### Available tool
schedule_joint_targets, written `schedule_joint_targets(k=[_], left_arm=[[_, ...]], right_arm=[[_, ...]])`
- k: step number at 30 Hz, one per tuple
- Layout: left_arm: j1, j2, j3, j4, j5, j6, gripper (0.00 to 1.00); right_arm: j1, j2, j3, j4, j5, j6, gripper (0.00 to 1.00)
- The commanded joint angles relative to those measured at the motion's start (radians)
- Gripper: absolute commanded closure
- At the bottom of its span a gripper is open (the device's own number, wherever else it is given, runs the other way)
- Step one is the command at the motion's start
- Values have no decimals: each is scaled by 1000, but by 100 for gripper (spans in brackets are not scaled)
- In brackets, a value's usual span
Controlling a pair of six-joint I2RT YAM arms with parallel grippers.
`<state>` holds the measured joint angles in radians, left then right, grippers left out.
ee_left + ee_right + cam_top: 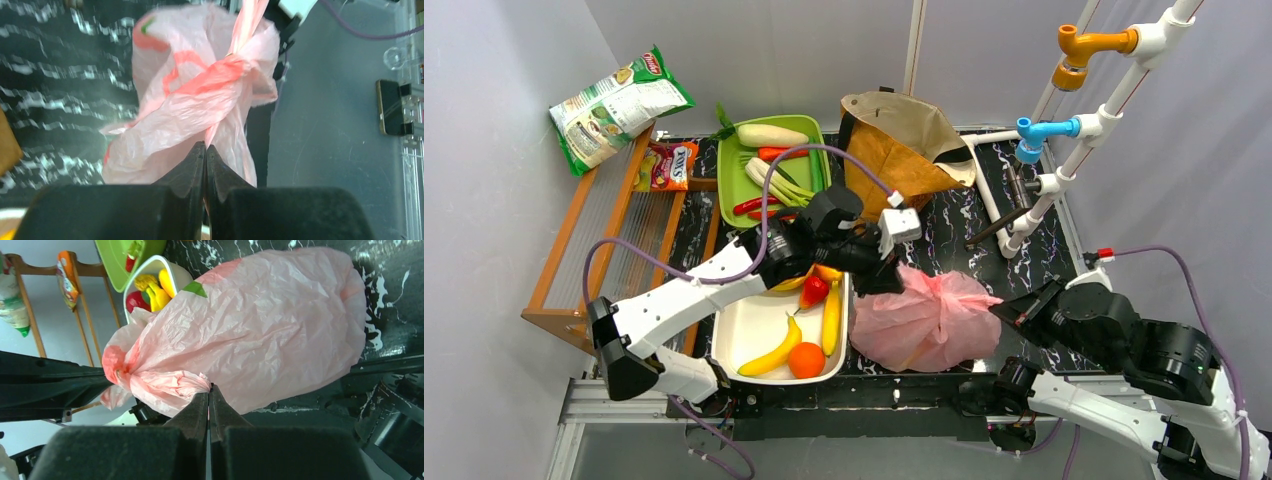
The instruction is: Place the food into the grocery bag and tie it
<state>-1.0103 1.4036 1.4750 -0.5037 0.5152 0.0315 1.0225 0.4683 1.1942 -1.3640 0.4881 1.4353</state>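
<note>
The pink grocery bag (934, 322) lies bunched on the black marbled table, its handles twisted into a knot (225, 70). My left gripper (205, 146) is shut on a strip of the bag's plastic at the bag's left side (896, 283). At the bag's right side, my right gripper (209, 388) is shut on another gathered end of it (996, 310). Loose food lies in the white tray (734, 330): a banana (774, 358), an orange (806, 360), a red piece (814, 291) and another banana (831, 318). What is inside the bag is hidden.
A green tray (729, 170) with a radish and leeks sits behind the white tray. A brown paper bag (894, 150) stands at the back middle. A wooden rack (614, 230) carrying a crisp packet (614, 105) runs along the left. A pipe frame (1064, 150) rises at the right.
</note>
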Motion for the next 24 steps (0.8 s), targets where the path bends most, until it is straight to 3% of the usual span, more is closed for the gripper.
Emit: schedule_joint_targets(k=[1, 6, 14, 21, 24], left_arm=[[26, -143, -176, -137, -173, -23, 100], [44, -231, -318, -146, -258, -101, 100], [65, -333, -419, -181, -316, -159, 100], [72, -350, -436, -182, -450, -311, 100], [71, -345, -376, -190, -461, -346, 100]], right_arm=[[-4, -41, -75, -218, 81, 41, 99], [-4, -60, -122, -228, 87, 41, 99], [-4, -37, -143, -228, 71, 32, 99], [-5, -55, -177, -228, 62, 63, 99], [-4, -58, -162, -175, 63, 12, 99]])
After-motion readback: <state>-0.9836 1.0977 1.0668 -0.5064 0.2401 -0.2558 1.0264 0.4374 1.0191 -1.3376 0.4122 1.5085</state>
